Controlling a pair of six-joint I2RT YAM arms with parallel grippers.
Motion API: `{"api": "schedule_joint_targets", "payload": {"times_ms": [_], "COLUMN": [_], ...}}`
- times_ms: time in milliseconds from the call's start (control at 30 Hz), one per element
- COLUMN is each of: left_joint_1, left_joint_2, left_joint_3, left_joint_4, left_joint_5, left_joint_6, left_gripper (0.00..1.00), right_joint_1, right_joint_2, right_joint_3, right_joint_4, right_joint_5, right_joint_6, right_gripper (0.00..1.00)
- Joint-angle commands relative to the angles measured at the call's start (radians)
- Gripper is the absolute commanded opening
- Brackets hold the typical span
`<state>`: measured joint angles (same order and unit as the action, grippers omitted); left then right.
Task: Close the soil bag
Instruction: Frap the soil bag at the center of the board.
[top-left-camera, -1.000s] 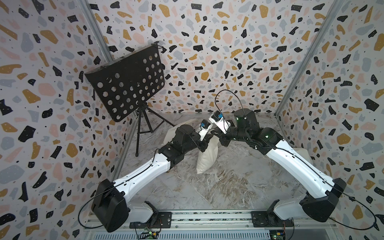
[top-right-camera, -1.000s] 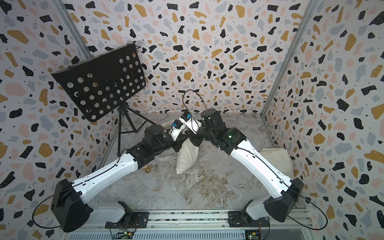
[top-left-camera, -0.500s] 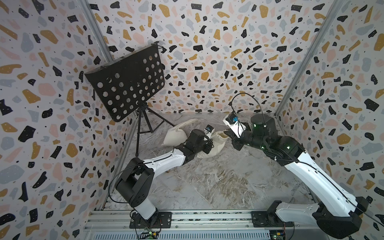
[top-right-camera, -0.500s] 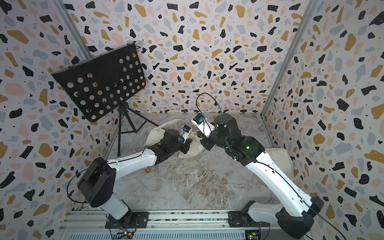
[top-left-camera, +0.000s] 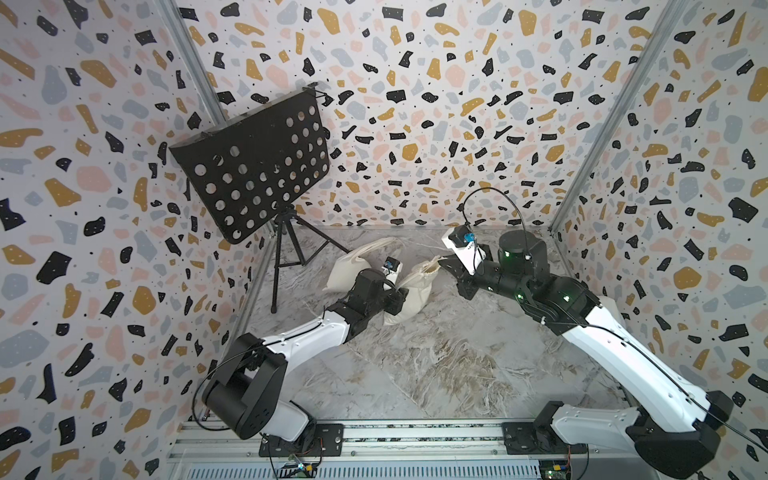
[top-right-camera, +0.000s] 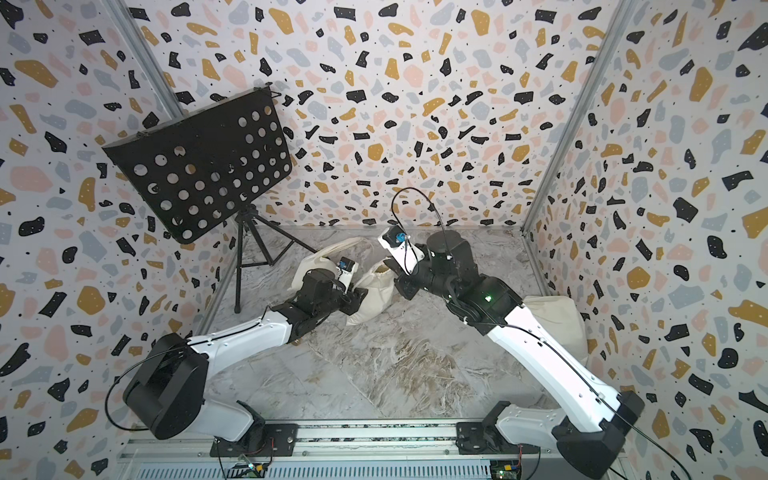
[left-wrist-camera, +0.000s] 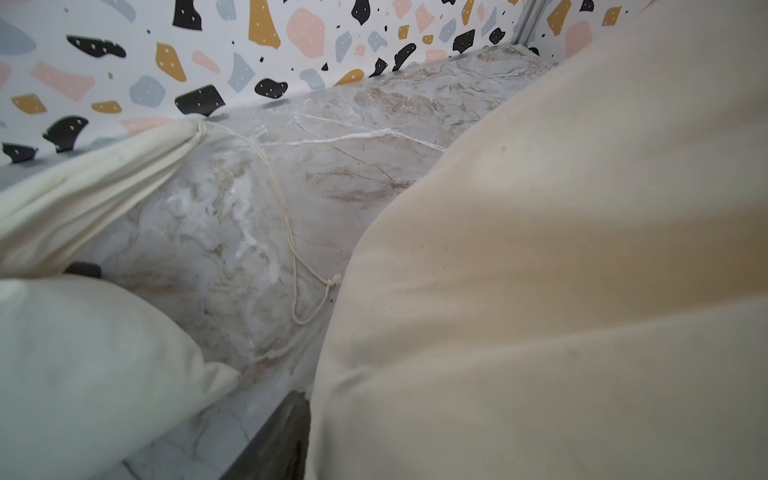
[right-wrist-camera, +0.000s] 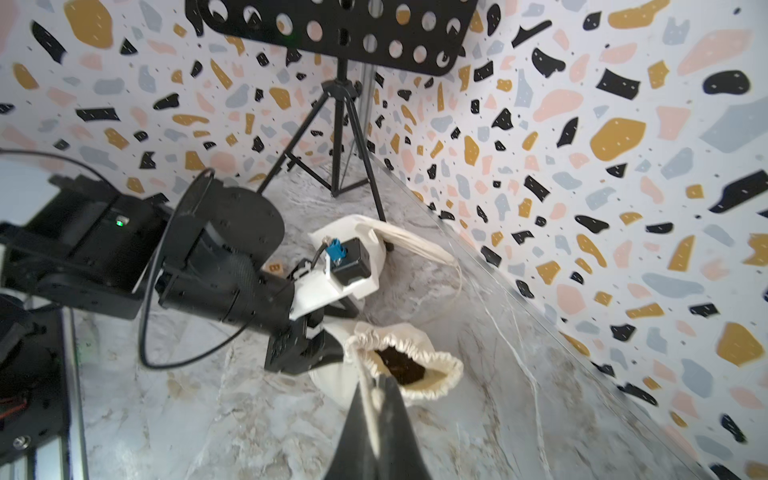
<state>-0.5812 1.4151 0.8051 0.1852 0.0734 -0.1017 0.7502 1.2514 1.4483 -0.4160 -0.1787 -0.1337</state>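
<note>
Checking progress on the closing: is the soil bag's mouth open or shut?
Open: the soil bag has a gaping mouth with dark soil showing inside.

The space is enclosed on three sides by white walls (top-left-camera: 415, 104) printed with a terrazzo pattern of black, ochre, pink and grey-blue chips. The back wall is met by the side walls at two bare metal corner posts, seen at 11 o'clock (top-left-camera: 193, 62) and 1 o'clock (top-left-camera: 623, 104) in both top views. The floor (top-left-camera: 436, 374) is covered with a grey and beige marble-veined surface. A black music stand (top-left-camera: 257, 174), its tilted desk pierced with rows of round holes, is set on a thin black tripod (top-left-camera: 286, 249) at 10 o'clock, close to the left rear corner. A metal rail (top-left-camera: 415, 436) is laid along the front edge at 6 o'clock. The whole is lit brightly and evenly.
</note>
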Motion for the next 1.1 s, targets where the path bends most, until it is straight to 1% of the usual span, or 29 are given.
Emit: {"api": "schedule_joint_targets", "payload": {"times_ms": [0,33,100,200,267,300,433,500,600,633,667,767,833,933,1000,1067], "left_joint_1": [-0.025,-0.030,-0.033,-0.035,-0.035,-0.037,-0.038,-0.038,-0.039,-0.039,-0.039,-0.039,-0.039,-0.039,-0.040,-0.041], "left_joint_2": [-0.133,-0.180,-0.243,-0.291,-0.292,-0.284,-0.224,-0.192,-0.155,-0.142,-0.131,-0.094,-0.060,-0.011,0.018,0.054], "left_joint_3": [0.001,-0.004,-0.010,0.012,0.049,0.069,0.163,0.197,0.228,0.235,0.240,0.224,0.197,0.152,0.119,0.099], "left_joint_4": [0.052,0.061,0.092,0.114,0.118,0.116,0.094,0.093,0.092,0.087,0.076,0.034,0.031,0.043,0.073,0.101], "left_joint_5": [0.068,0.078,0.104,0.159,0.199,0.213,0.247,0.265,0.282,0.283,0.279,0.218,0.184,0.127,0.102,0.080], "left_joint_6": [0.083,0.097,0.113,0.141,0.163,0.174,0.196,0.203,0.217,0.228,0.236,0.274,0.284,0.267,0.255,0.241], "left_gripper": [0.74,0.79,0.83,0.84,0.84,0.82,0.71,0.64,0.43,0.31,0.23,0.08,0.04,0.04,0.07,0.12], "right_joint_1": [0.001,0.001,0.003,0.006,0.008,0.008,0.012,0.014,0.013,0.013,0.013,0.014,0.014,0.013,0.012,0.011], "right_joint_2": [0.032,0.041,0.056,0.066,0.069,0.070,0.067,0.064,0.060,0.055,0.050,0.032,0.013,-0.006,-0.009,-0.010], "right_joint_3": [0.090,0.101,0.118,0.128,0.129,0.129,0.129,0.131,0.135,0.129,0.127,0.130,0.138,0.155,0.167,0.182], "right_joint_4": [0.091,0.087,0.077,0.063,0.055,0.053,0.045,0.041,0.029,0.034,0.038,0.048,0.053,0.057,0.051,0.045], "right_joint_5": [-0.109,-0.118,-0.131,-0.141,-0.146,-0.148,-0.153,-0.152,-0.150,-0.145,-0.142,-0.128,-0.113,-0.092,-0.082,-0.079], "right_joint_6": [0.046,0.046,0.046,0.044,0.045,0.046,0.049,0.048,0.043,0.043,0.044,0.048,0.044,0.033,0.027,0.025], "right_gripper": [0.00,0.00,0.00,0.00,0.00,0.00,0.00,0.00,0.00,0.00,0.00,0.00,0.00,0.00,0.00,0.00]}}
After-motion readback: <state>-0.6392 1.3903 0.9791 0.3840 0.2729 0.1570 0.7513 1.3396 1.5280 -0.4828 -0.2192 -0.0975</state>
